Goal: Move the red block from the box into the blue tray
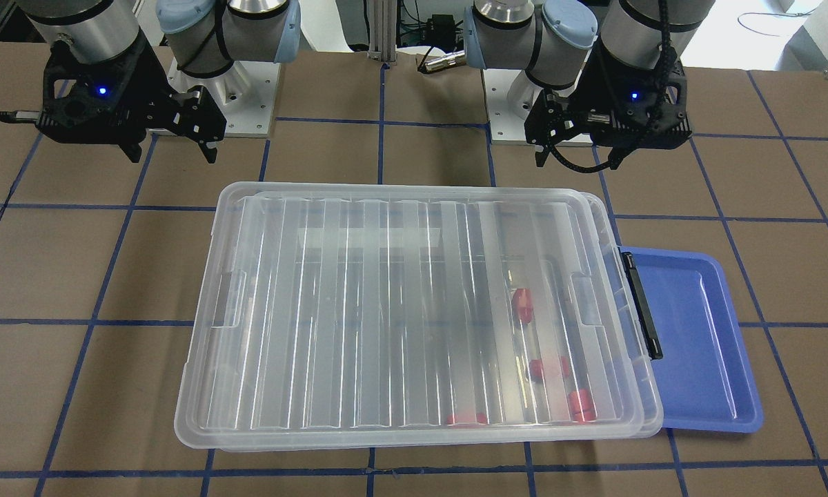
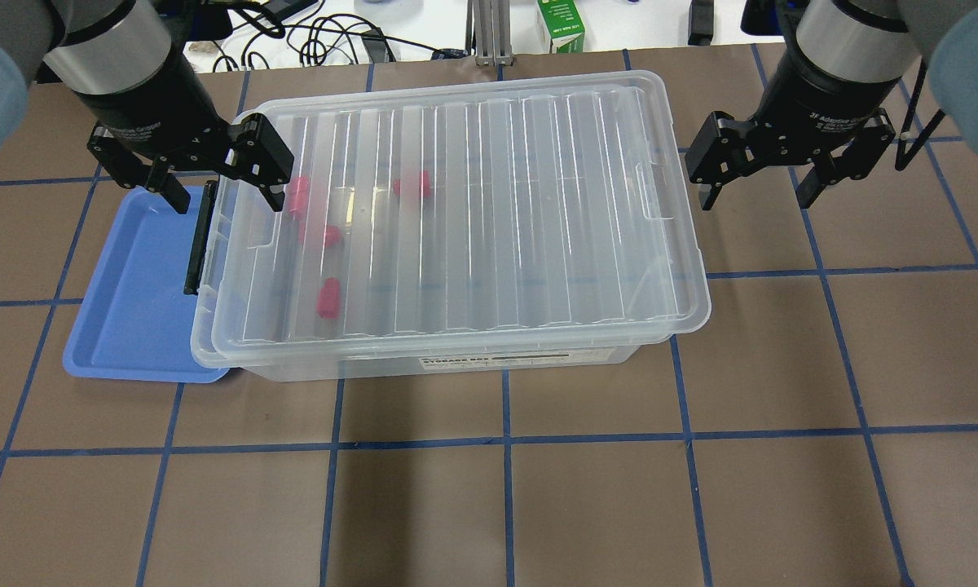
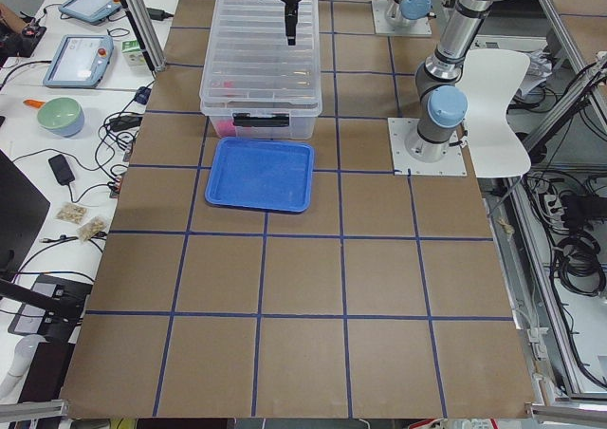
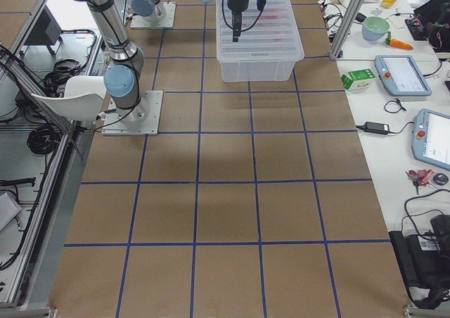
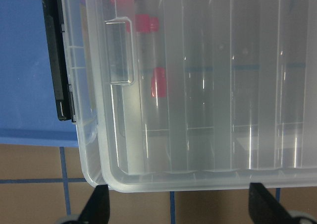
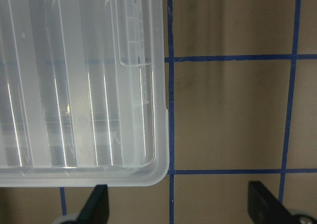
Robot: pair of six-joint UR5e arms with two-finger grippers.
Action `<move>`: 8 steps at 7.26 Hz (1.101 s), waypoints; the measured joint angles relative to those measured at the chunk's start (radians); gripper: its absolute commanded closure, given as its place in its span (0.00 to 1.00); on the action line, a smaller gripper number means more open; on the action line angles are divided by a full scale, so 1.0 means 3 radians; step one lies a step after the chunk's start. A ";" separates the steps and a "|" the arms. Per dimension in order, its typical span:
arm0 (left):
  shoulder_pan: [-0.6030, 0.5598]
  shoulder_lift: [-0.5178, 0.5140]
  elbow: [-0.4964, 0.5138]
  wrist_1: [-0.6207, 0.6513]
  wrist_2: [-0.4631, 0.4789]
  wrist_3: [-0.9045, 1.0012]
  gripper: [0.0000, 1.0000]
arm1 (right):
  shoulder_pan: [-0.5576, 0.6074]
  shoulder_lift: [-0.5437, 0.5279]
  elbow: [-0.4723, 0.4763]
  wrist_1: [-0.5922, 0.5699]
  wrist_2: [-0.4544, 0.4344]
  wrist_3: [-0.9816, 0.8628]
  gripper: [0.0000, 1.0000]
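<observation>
The box (image 2: 497, 204) is a clear bin with its ribbed lid on and a black latch (image 2: 200, 236) at its left end. Several red blocks (image 2: 328, 297) lie inside near that end, seen through the lid (image 1: 522, 304) (image 5: 158, 81). The empty blue tray (image 2: 130, 310) lies on the table against the latch end (image 1: 704, 331) (image 3: 261, 175). My left gripper (image 2: 228, 191) is open and empty above the box's latch end and the tray's edge (image 1: 579, 160). My right gripper (image 2: 756, 196) is open and empty over the table just beyond the box's other end (image 1: 172, 153).
The brown table carries a blue tape grid (image 2: 505, 440). A green carton (image 2: 561, 24) and cables lie beyond the far edge. The arm bases (image 1: 228, 96) stand behind the box. The right wrist view shows the box's corner (image 6: 158, 169) and bare table beside it.
</observation>
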 measured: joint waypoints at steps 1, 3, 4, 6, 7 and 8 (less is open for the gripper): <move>-0.0002 0.0002 -0.0002 0.0002 0.0000 0.0003 0.00 | 0.0000 0.0000 0.0001 -0.0003 -0.0002 -0.0001 0.00; -0.0015 0.0000 0.0004 0.0008 -0.0006 0.0009 0.00 | 0.0000 0.0003 0.0012 -0.0010 -0.0013 -0.0004 0.00; -0.0018 0.0001 0.0007 0.0009 -0.0007 0.0015 0.00 | -0.0001 0.0011 0.0018 -0.0010 -0.0013 -0.0006 0.00; -0.0021 0.0007 0.0008 0.0011 -0.0008 0.0029 0.00 | -0.0030 0.0090 0.0027 -0.0114 -0.0002 -0.0008 0.00; -0.0021 0.0009 0.0008 0.0013 -0.0008 0.0032 0.00 | -0.0049 0.0170 0.0042 -0.0280 0.0013 -0.0001 0.00; -0.0021 0.0016 0.0009 0.0014 -0.0008 0.0032 0.00 | -0.0056 0.0274 0.0057 -0.0512 0.0029 0.0003 0.00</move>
